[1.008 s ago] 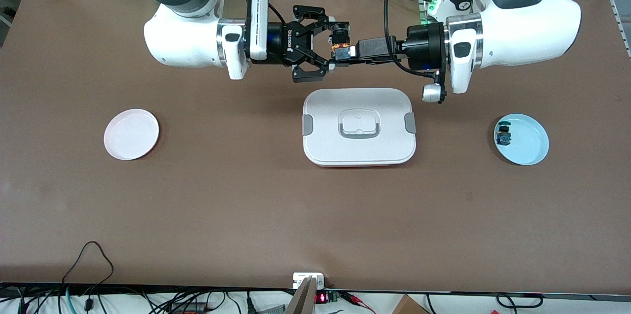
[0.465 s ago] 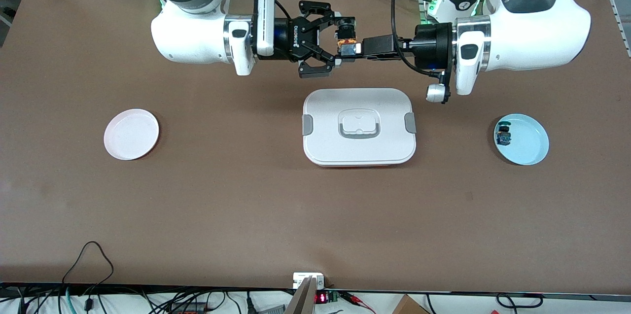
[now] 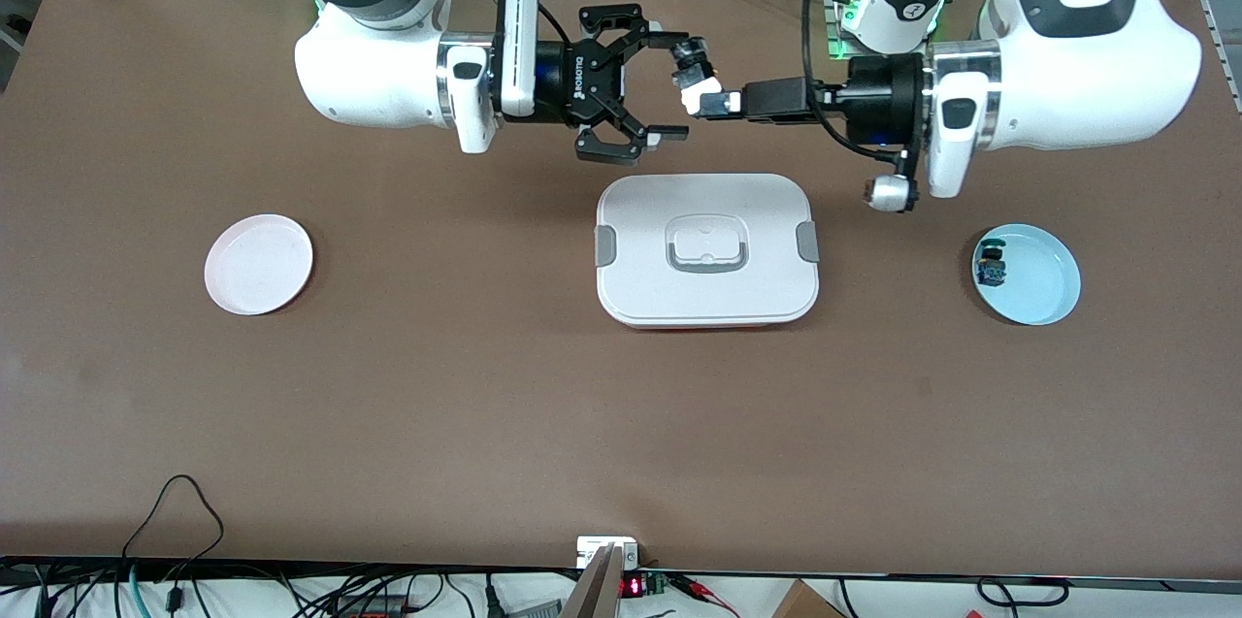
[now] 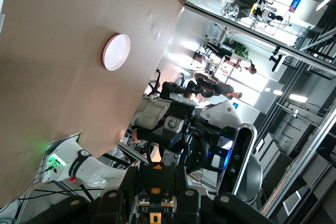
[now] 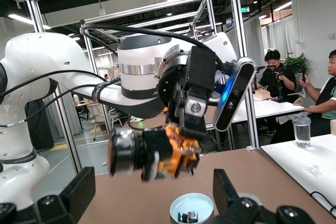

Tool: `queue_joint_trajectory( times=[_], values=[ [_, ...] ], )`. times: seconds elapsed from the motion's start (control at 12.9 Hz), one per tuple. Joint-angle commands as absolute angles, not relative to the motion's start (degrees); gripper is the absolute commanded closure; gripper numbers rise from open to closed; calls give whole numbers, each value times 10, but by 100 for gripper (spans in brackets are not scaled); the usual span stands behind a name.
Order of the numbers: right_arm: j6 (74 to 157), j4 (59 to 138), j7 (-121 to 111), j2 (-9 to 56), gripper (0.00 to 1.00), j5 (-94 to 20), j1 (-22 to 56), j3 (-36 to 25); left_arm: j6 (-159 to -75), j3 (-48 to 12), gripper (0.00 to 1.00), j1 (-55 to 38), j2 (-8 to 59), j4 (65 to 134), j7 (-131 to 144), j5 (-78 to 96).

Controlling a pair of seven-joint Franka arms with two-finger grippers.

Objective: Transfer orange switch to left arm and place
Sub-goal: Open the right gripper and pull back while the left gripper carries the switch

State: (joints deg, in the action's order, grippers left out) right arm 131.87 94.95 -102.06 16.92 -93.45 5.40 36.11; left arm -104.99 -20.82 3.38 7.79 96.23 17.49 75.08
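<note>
Right pincer has let go since a second ago: jaws were closed on the switch, now spread wide either side of it. Left pincer went from half open to clamped on the switch and has pulled back a bit toward its own base, taking the part along. Handover looks done, my read.

Layout, near first:
- Worktop bare nearest the camera.
- Box mid-worktop, lid on. Pink plate toward the right arm's end, nothing on it. Blue plate toward the left arm's end, holding the blue-green switch.
- Both pincers are up in the air over the strip of worktop between the box and the bases, not over the box.

Switch sits tilted in the left pincer, sticking out past the tips. Right wrist view shows the grip on the orange end, with the dark cylindrical part hanging free.

How I'd run this step:
- Right arm backs straight out along its own axis first, jaws kept wide, so the fingers don't clip the overhanging switch.
- Left arm holds position until they're clear.
- Then carry it out toward the blue plate, likely the target, skirting the box rather than crossing it.
- Go slow: the grip looks short and off-centre, so the part could pivot.
- Set down on bare plate, apart from the blue-green switch.
</note>
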Motion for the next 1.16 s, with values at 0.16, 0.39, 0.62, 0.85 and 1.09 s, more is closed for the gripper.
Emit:
queue_joint_trajectory(
  times=[0.16, 0.39, 0.62, 0.85, 1.09],
  values=[
    [1327, 958, -1031, 159, 0, -941, 49, 364, -976, -210, 100, 92, 76, 957, 174, 711],
    [1328, 960, -1031, 158, 0, -940, 47, 364, -897, -208, 100, 159, 99, 955, 157, 647],
    [1325, 990, -1029, 147, 0, -927, 16, 363, -829, -209, 100, 240, 150, 937, 67, 511],
    [1294, 1023, -1033, 130, 0, -877, -31, 358, -823, -209, 100, 256, 186, 911, -11, 246],
    [1132, 1027, -1026, 129, 0, -793, -50, 260, -856, -207, 100, 266, 242, 906, -72, 17]
  ],
)
